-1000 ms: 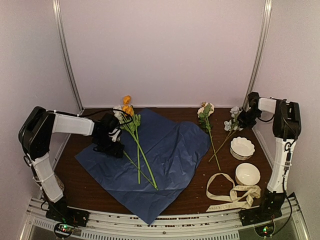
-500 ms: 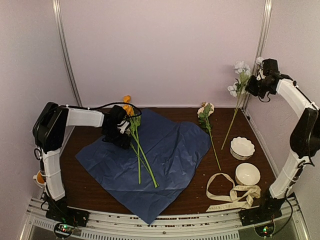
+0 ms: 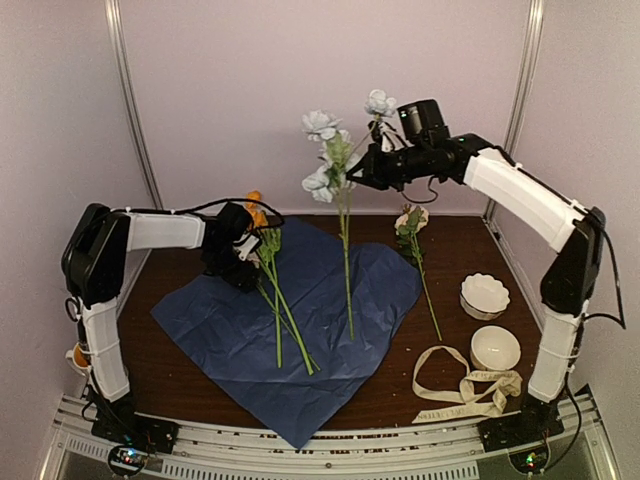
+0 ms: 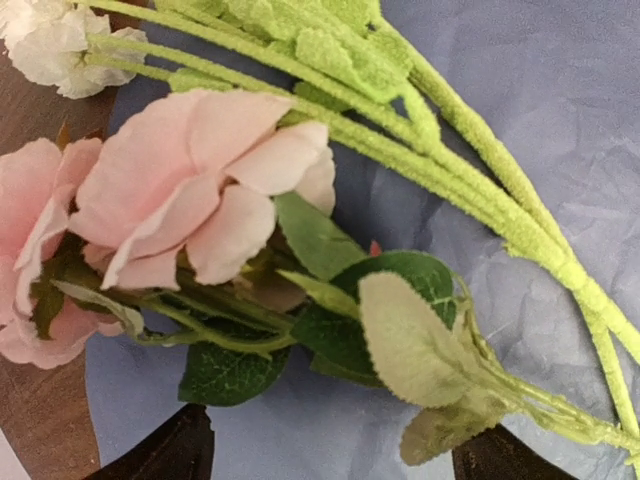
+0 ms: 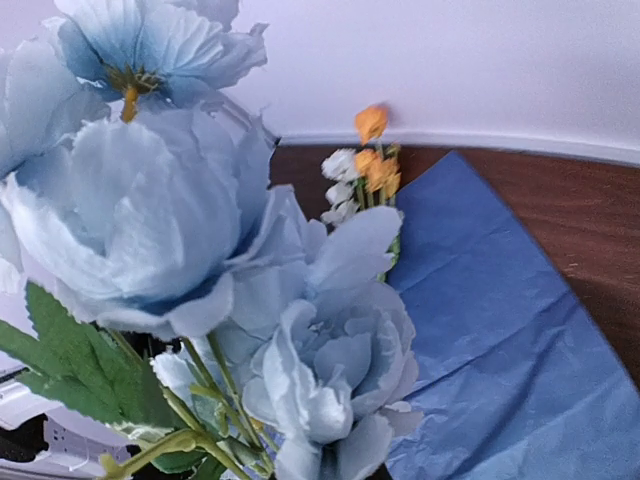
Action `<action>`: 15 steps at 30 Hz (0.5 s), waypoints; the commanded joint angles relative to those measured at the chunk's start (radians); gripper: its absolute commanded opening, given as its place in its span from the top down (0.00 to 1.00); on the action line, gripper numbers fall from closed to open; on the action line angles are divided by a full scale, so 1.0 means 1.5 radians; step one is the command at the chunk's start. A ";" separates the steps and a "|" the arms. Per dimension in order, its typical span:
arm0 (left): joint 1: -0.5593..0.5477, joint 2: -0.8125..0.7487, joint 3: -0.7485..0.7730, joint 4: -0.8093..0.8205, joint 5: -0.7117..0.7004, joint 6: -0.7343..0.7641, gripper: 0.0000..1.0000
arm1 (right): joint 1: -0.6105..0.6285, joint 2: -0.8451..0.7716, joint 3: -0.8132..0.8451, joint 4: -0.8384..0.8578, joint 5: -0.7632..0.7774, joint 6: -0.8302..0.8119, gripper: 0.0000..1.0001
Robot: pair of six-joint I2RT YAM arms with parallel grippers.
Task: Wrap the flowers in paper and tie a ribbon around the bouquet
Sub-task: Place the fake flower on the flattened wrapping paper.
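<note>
The right gripper (image 3: 372, 170), jaws pressed together on the upper stem of a pale blue flower sprig (image 3: 346, 250), holds it upright high above the table (image 3: 392, 398), blooms on top and the stem's foot hanging over the middle of the blue paper (image 3: 215, 330). In the right wrist view those blue blooms (image 5: 150, 220) fill the foreground. The left gripper (image 3: 240, 270), jaws spread wide and gripping nothing, hovers low at the paper's 10 o'clock side over the flowers (image 3: 280, 315) that lie there, their green stems running toward 5 o'clock across the sheet; its wrist camera looks straight down on a pink bloom (image 4: 200, 190) beyond the two dark fingertips (image 4: 170, 452). Orange blooms (image 3: 255, 210) reach past the paper's edge at 11 o'clock. A cream-headed flower (image 3: 415, 245) lies on bare wood at 2 o'clock, just off the sheet. The ribbon (image 3: 455, 390) lies loosely looped at 4 o'clock, just beside two white bowls (image 3: 485, 296).
</note>
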 commanded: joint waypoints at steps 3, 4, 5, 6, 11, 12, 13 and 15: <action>-0.003 -0.110 -0.090 0.028 0.004 -0.053 0.14 | 0.093 0.213 0.190 -0.008 -0.010 0.026 1.00; -0.003 -0.123 -0.108 0.035 0.002 -0.061 0.14 | 0.101 0.237 0.201 0.010 -0.016 0.043 1.00; -0.003 -0.132 -0.124 0.040 0.002 -0.069 0.14 | 0.110 0.261 0.205 0.033 -0.021 0.061 1.00; -0.004 -0.140 -0.136 0.042 0.002 -0.076 0.14 | 0.117 0.282 0.206 0.059 -0.024 0.081 1.00; -0.003 -0.164 -0.171 0.035 -0.007 -0.096 0.14 | 0.112 0.389 0.308 -0.006 0.025 0.109 0.58; -0.003 -0.169 -0.177 0.034 -0.009 -0.098 0.14 | 0.101 0.392 0.331 -0.049 0.035 0.100 0.47; -0.003 -0.175 -0.183 0.034 -0.009 -0.099 0.14 | 0.085 0.381 0.334 -0.076 0.044 0.082 0.41; -0.003 -0.184 -0.193 0.037 -0.008 -0.096 0.14 | 0.056 0.321 0.289 -0.120 0.102 0.028 0.38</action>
